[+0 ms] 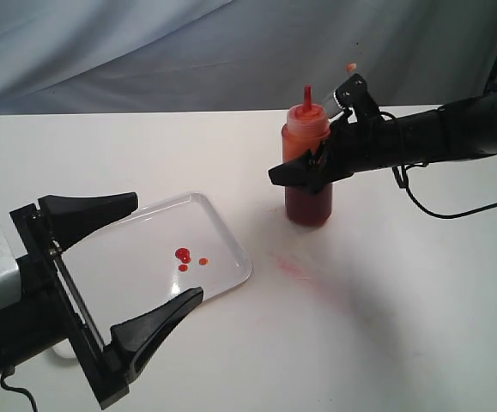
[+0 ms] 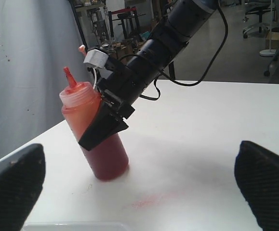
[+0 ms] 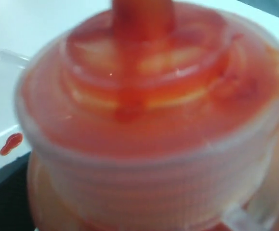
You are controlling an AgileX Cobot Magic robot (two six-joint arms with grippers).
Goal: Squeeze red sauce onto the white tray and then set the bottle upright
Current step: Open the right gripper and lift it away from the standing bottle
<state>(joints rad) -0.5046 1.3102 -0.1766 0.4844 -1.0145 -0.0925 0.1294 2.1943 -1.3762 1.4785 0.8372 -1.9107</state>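
nearest the lens, the left gripper (image 1: 169, 249) hangs high over the near end of the white tray (image 1: 228, 249), its two black fingers (image 1: 89, 209) spread as wide apart as they go and holding nothing; it touches no part of the work, and reads as parked out of the way, perhaps ready to steady the tray; the red sauce (image 1: 183, 255) lies on the tray as a few small glossy drops close together, one paler orange, so the squeezing part looks done; the bottle (image 1: 310, 206) stands on the white table (image 1: 145, 146) off to the right of the tray, well apart from it, base down and nozzle (image 1: 307, 96) up, which is why the second part looks nearly done too; the right gripper (image 1: 300, 172) straddles the bottle's middle, one dark finger (image 2: 103, 130) lying across its front and the other hidden behind; whether the jaws press the plastic or stand just clear of it i cannot tell; the bottle is translucent orange above, dark red below where sauce fills it, with smears on top of its lid in the right wrist view; its small cap (image 1: 350, 66) sticks up above the gripper on a tether too thin to make out; a faint pinkish stain (image 1: 291, 268) marks the table between bottle and tray.
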